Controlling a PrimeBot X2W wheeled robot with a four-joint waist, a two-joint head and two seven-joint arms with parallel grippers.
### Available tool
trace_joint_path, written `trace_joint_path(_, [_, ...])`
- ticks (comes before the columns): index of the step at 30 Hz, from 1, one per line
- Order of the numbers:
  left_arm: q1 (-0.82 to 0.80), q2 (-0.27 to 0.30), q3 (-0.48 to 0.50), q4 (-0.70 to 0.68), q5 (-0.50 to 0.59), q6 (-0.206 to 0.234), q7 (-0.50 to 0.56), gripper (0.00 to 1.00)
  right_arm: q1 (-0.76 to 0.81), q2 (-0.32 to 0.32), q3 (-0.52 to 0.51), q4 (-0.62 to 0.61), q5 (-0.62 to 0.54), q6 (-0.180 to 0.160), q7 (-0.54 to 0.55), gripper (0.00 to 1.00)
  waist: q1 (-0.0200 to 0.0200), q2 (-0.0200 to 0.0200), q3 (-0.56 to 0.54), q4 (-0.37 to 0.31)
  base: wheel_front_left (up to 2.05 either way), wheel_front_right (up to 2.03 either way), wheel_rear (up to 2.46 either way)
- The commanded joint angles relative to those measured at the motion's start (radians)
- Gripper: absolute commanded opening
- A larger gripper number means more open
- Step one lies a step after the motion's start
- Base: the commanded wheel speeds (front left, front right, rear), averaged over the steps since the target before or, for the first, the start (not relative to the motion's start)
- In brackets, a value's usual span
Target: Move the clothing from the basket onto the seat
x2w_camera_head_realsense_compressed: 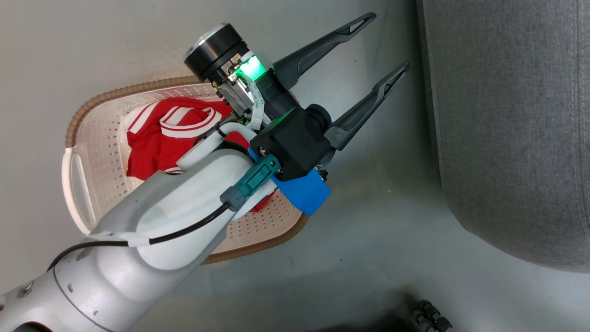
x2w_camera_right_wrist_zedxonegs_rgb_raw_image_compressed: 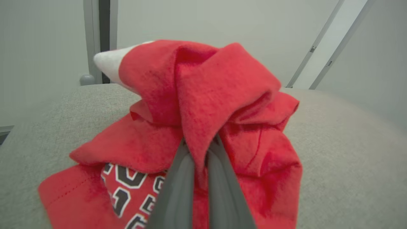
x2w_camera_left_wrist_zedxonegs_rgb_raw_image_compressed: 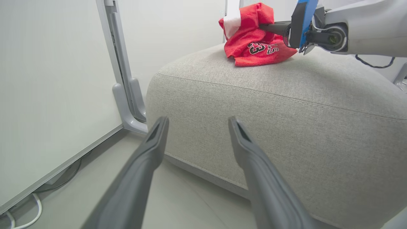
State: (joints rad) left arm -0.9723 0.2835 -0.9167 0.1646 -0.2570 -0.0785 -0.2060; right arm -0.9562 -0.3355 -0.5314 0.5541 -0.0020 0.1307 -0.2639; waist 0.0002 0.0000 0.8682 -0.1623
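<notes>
The right gripper pinches a red garment on the seat, white end up; the left gripper stands open by the basket, its red clothing, perhaps a shirt, half hidden.

Bare floor lies open between the basket and the seat. The left hand and its forearm hang over the basket, covering much of the clothing from above. A grey post stands beside the seat's corner; its top around the red garment is bare.
</notes>
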Motion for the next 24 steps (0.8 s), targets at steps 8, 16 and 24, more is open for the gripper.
trace_joint_path(8, [0.02,-0.026,0.01,0.051,-0.026,0.015,-0.043,1.0,0.115,0.058,-0.042,-0.01,0.046,0.0,-0.001,1.0,-0.0002,0.0,-0.094,0.014,0.0,0.0,0.0])
trace_joint_path(16, [0.124,-0.055,0.064,0.093,-0.068,0.045,-0.06,1.0,0.341,0.157,0.03,-0.163,0.016,0.0,-0.001,1.0,-0.0002,0.0,-0.275,0.023,0.0,0.0,0.0])
trace_joint_path(24, [0.279,-0.051,0.175,0.071,-0.076,0.069,-0.06,1.0,0.473,0.213,0.221,-0.274,0.007,0.0,-0.001,1.0,-0.0002,0.0,-0.423,0.035,0.0,0.0,0.0])
